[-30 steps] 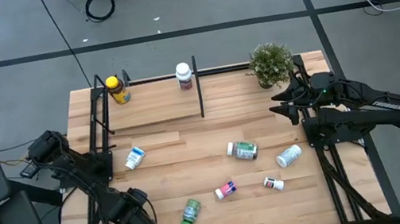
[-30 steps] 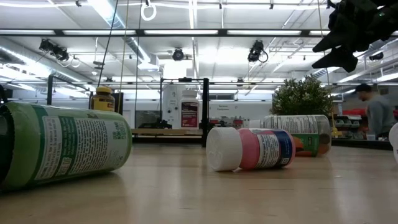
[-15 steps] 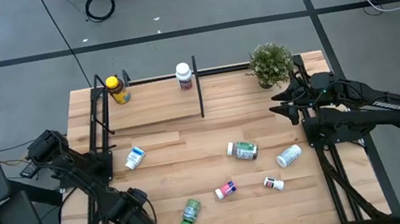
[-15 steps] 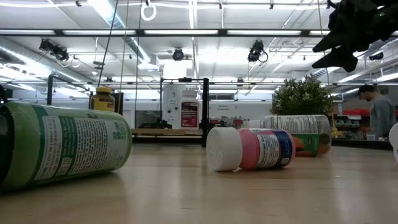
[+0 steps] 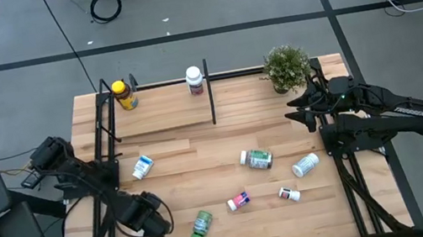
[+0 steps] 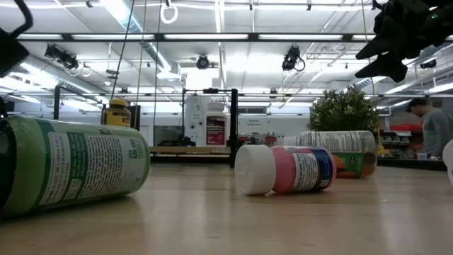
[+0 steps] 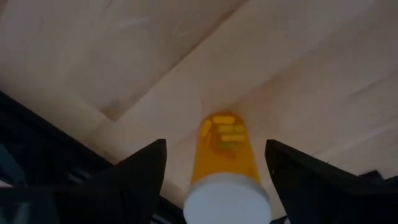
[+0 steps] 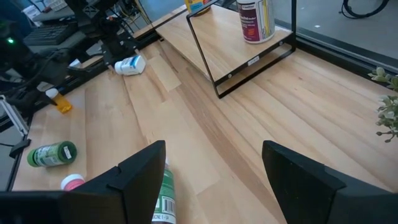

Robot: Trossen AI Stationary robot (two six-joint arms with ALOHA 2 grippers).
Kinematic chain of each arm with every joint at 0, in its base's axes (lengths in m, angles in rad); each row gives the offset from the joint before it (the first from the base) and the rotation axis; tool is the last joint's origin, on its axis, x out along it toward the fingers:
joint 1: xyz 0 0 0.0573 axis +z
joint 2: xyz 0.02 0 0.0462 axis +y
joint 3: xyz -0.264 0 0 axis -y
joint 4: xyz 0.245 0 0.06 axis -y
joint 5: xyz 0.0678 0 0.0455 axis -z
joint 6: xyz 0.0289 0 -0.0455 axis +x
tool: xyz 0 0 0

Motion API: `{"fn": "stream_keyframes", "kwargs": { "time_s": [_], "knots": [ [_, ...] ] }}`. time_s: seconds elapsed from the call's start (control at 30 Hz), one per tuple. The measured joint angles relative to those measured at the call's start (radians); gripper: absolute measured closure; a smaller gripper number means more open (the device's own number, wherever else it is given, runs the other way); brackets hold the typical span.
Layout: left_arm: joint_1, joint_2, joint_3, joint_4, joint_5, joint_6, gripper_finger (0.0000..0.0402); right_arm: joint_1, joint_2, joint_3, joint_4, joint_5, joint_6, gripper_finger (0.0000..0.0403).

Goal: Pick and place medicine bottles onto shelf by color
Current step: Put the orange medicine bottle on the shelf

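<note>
left gripper has shifted a little toward the table centre since the earlier frame; right arm unchanged. left fingers are standing apart, hanging over a small amber bottle lying on the planks, not clamping it. right gripper is waiting open near the potted plant. the shelf is carrying a yellow-capped bottle and a white bottle. green bottle and others are lying on the table.
</note>
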Motion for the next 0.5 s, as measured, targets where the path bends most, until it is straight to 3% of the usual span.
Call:
{"fn": "stream_keyframes", "kwargs": {
  "time_s": [0.5],
  "knots": [
    [0.106,-0.144,0.001,-0.063,-0.003,-0.029,0.0122,0.0,0.0,0.0,0.0,0.0,-0.002,0.0129]
  ]
}}
